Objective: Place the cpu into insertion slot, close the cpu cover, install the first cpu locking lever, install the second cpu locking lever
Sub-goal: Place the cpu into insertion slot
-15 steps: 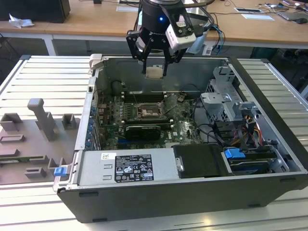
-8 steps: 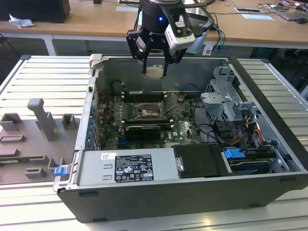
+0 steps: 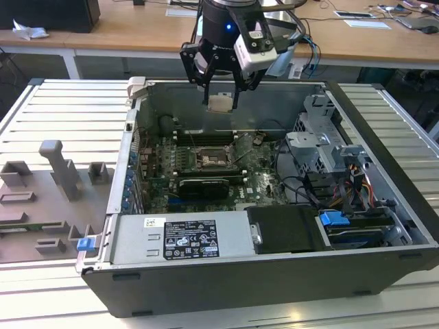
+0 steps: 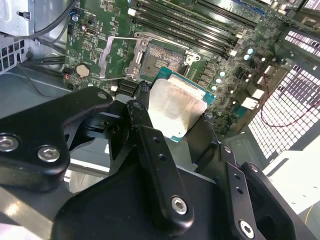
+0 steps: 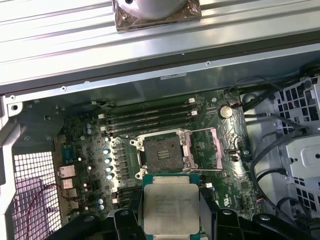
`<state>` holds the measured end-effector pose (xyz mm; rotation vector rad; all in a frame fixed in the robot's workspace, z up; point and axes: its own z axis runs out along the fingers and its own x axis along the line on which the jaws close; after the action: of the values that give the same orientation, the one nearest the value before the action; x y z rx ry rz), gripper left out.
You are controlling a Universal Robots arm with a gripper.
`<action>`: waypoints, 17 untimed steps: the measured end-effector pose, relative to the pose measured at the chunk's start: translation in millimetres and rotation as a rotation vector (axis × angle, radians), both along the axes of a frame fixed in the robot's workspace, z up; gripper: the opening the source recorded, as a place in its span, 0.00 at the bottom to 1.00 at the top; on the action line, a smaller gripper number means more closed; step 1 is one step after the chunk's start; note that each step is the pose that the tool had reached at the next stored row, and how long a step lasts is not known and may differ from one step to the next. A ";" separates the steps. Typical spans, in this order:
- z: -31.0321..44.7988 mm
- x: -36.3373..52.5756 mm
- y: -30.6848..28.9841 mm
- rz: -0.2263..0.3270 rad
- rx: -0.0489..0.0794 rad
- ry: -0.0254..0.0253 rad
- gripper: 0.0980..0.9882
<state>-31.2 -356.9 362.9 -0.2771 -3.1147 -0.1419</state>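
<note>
1. Computer case [image 3: 240, 293] lay open-topped, with clear air above the green board.
2. Gripper [image 3: 220, 103], clamped on the cpu [image 3: 219, 104], hung over the board with nothing beneath it.
3. Insertion slot [image 5: 161, 154] was uncovered. The cpu cover [image 5: 206, 147] was swung off to one side, clear of the socket.
4. Memory slots [image 5: 150, 116] ran just beside the socket, low-lying.
5. Black card [image 3: 204, 186] stood near the socket.
6. Drive cage [image 3: 319, 147] and cables [image 3: 302, 188] crowded the exterior view's right, well apart from the socket.
7. Power supply [image 3: 182, 236] walled off the near side.
</note>
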 end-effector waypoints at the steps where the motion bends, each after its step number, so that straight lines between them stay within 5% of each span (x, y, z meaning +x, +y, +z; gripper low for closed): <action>1: 0.0 0.0 0.0 -0.003 0.000 0.0000 0.50; 17: -0.1 0.0 0.0 -0.035 0.000 0.0000 0.50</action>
<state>-31.2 -356.9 362.8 -0.3324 -3.1109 -0.1422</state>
